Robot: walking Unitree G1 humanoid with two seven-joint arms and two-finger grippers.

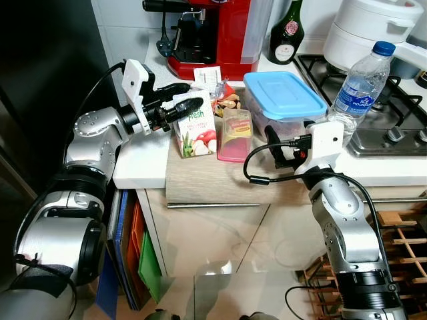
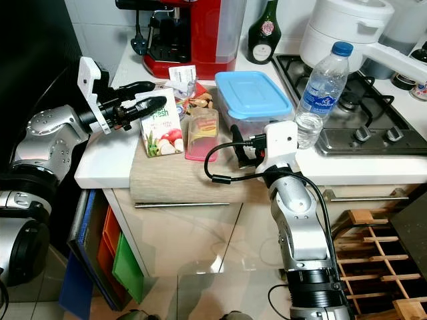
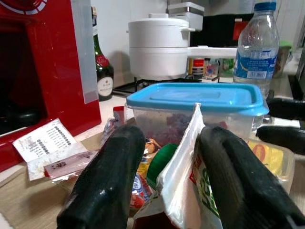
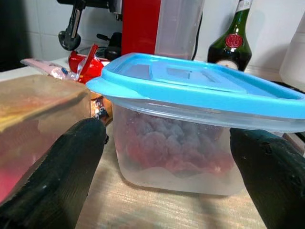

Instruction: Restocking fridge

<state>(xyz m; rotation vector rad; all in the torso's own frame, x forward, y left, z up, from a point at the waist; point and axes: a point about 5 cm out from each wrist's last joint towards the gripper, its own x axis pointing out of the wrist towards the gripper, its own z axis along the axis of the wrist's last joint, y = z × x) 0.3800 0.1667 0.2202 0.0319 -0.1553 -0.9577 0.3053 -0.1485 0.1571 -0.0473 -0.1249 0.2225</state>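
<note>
Left gripper (image 1: 185,97): matte black fingers straddling folded gable top of cardboard juice carton (image 1: 197,129), upright on woodgrain counter (image 1: 213,181). Right gripper (image 4: 162,171): spread wide around translucent plastic tub (image 4: 178,152) with glossy blue lid.

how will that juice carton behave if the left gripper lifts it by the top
The juice carton is tall and narrow, so it may tip or swing. The left gripper straddles its folded top, which looks thin and may crumple. If full, it is likely heavy for that hold.
</note>
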